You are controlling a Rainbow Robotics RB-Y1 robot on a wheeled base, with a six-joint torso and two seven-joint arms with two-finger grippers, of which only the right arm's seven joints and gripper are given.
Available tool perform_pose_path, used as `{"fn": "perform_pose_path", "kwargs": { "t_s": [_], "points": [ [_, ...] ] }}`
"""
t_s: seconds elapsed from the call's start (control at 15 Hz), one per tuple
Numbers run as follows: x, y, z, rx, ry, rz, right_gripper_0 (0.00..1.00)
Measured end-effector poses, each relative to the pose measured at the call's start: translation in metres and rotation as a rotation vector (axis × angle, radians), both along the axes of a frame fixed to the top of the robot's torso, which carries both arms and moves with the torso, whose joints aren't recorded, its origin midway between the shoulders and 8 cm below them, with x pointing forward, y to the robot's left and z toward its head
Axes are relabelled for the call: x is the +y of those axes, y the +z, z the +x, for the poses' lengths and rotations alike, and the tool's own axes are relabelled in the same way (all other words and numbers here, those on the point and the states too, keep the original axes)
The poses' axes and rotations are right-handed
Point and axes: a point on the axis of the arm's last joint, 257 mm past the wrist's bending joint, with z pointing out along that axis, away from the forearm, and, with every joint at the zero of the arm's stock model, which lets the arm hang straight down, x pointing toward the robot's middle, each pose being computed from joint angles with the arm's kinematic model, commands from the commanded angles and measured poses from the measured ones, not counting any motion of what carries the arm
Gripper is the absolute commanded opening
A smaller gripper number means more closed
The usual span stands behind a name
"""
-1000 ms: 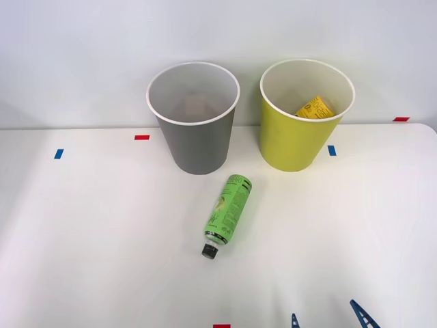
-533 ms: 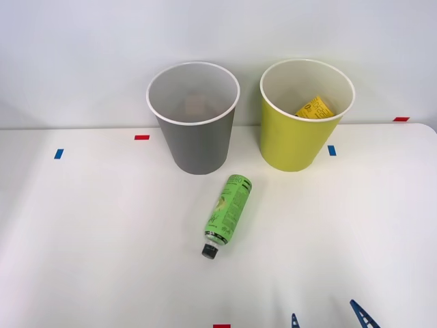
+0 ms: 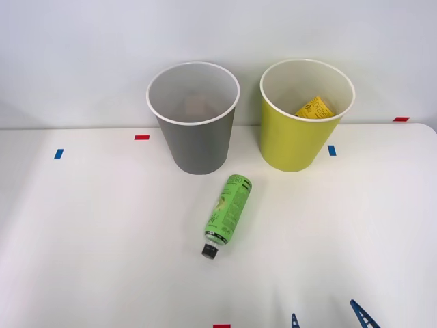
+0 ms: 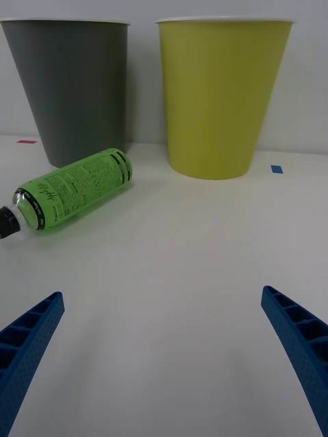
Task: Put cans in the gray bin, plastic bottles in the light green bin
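The right gripper (image 4: 164,355) is hovering wide open and holding nothing, near the plastic bottle (image 3: 228,209), which is lying on its side on the table (image 3: 95,225) just before the gray bin (image 3: 194,130), the light green bin (image 3: 300,137) standing beside that bin.

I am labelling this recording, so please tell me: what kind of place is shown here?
Probably a robot test bench, not a home: a plain white table with small red and blue tape markers, against a bare white wall, and two round plastic wastebaskets, gray and yellow-green.

Counting things on the table (image 3: 95,225)
Showing two bins, gray (image 3: 194,140) and light green (image 3: 300,137); one green bottle (image 3: 229,208); one yellow packet (image 3: 314,108).
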Motion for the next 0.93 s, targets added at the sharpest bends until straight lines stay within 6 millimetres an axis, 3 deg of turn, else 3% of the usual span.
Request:
{"fn": "perform_pose_path", "kwargs": {
  "t_s": [0.93],
  "points": [
    [0.0000, 0.0000, 0.0000, 0.000, 0.000, 0.000, 1.00]
  ]
}}
